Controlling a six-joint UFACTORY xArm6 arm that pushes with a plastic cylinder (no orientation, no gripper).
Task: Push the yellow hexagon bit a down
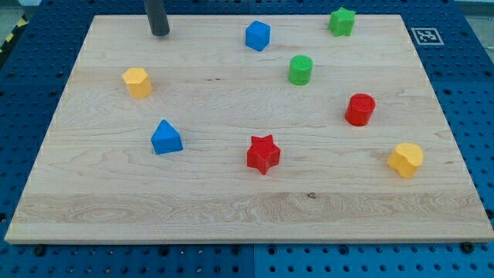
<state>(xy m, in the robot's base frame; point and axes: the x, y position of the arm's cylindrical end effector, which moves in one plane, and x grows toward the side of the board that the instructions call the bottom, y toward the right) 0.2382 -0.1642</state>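
Our arm carries no jaws to open or close, only a rod whose tip (160,33) rests near the counter's (231,208) top-left edge, with the yellow hexagon (137,82) just below it, slightly toward the view's left, untouched.

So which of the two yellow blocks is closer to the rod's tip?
The yellow block at the view's left, just below and left of my tip. The other yellow block sits far off at the lower right.
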